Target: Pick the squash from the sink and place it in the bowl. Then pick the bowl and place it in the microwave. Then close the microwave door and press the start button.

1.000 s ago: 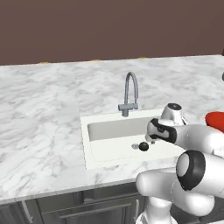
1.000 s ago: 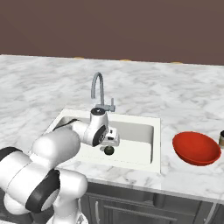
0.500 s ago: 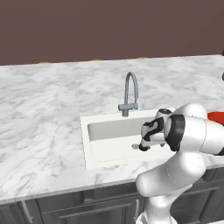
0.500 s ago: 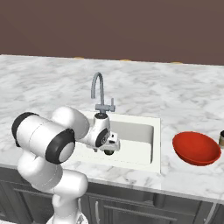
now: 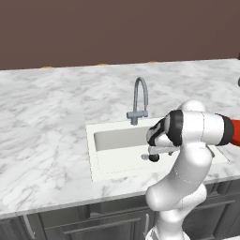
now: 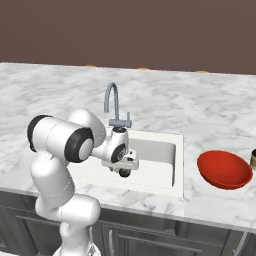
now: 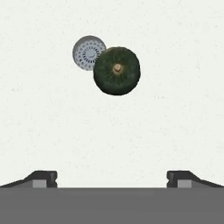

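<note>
One squash (image 7: 117,70), one sink (image 5: 117,166), one bowl (image 6: 224,170), one faucet (image 5: 139,100) and one drain (image 7: 86,52) can be counted. The squash is a small round dark green ball with a pale stem scar at its middle; it lies on the off-white floor of the sink, touching or just overlapping the edge of the round grey drain as seen in the hand view. Nothing else lies in the basin. The red bowl stands on the marble table to the right of the sink, near the table's front edge, and it holds nothing.

The hand (image 7: 112,177) hangs over the sink above the squash, its two dark fingers spread wide with nothing between them; the squash sits apart from them, further up in the hand view.

In the left base view the white arm covers the right part of the sink and most of the bowl, of which a red sliver shows at the right edge. In both base views the squash is a small dark spot under the hand. A small dark object (image 6: 253,160) just past the bowl is cut off by the right edge of the right base view and cannot be made out.
</note>
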Tool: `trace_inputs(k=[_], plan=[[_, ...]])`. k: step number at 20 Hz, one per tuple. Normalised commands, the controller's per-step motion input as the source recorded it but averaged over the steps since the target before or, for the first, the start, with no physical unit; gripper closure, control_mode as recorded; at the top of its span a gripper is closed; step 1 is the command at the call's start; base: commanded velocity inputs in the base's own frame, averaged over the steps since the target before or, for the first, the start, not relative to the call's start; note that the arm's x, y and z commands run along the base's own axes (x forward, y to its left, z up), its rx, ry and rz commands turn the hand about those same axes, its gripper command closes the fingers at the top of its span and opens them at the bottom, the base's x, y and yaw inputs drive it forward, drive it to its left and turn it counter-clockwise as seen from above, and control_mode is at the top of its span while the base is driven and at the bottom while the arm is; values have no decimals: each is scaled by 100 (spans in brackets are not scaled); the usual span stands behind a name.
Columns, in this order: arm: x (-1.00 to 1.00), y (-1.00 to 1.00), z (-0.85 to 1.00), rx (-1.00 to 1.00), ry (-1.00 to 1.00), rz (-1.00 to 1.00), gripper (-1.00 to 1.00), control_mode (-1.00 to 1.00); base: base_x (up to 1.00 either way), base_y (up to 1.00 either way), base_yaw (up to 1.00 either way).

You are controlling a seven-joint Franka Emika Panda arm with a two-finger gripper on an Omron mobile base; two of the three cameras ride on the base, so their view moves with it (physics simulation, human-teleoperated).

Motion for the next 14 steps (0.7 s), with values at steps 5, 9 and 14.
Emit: trace_inputs(k=[5,9,14], plan=[[17,0,-38,0,0,0,-100,-100,0,0,0],[34,0,-26,0,0,0,-100,-100,0,0,0],[22,0,-13,0,0,3,-100,-100,0,0,0]])
